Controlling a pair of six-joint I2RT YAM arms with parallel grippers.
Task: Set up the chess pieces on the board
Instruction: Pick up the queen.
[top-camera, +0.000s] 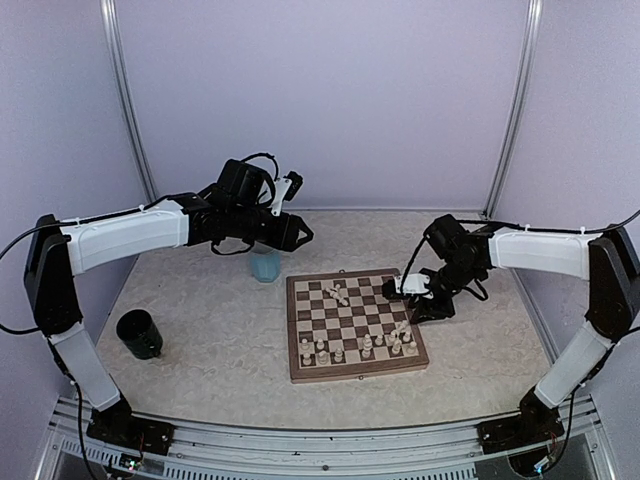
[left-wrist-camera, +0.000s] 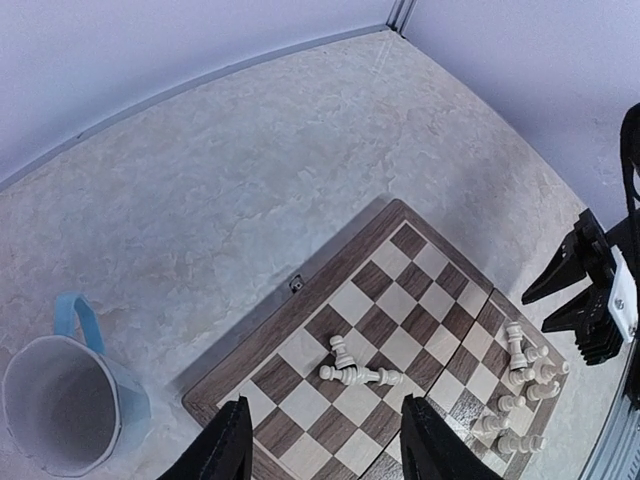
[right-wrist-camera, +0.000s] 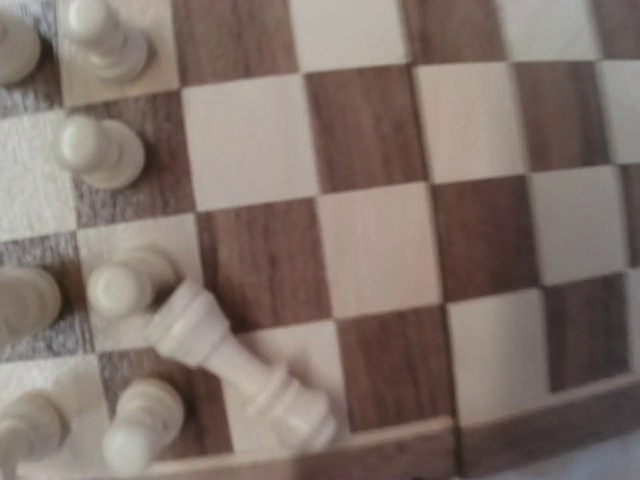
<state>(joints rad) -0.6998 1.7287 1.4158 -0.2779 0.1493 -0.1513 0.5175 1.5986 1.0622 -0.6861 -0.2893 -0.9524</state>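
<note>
The board (top-camera: 312, 372) lies in the middle of the table. Three cream chess pieces (top-camera: 340, 295) lie toppled together near its centre, also in the left wrist view (left-wrist-camera: 360, 372). Several pieces (top-camera: 362, 348) stand along the near rows. My left gripper (left-wrist-camera: 335, 450) is open and empty, high above the board's far left corner (top-camera: 300, 235). My right gripper (top-camera: 392, 290) hovers over the board's right side; the left wrist view (left-wrist-camera: 535, 314) shows it open and empty. The right wrist view shows no fingers, only a fallen rook (right-wrist-camera: 240, 370) beside standing pawns (right-wrist-camera: 100, 150) near the rim (right-wrist-camera: 500, 440).
A pale blue cup (top-camera: 265, 263) with a handle stands just beyond the board's far left corner, under my left arm; it looks empty in the left wrist view (left-wrist-camera: 60, 405). A black cup (top-camera: 140, 335) stands at the left. Walls enclose the table.
</note>
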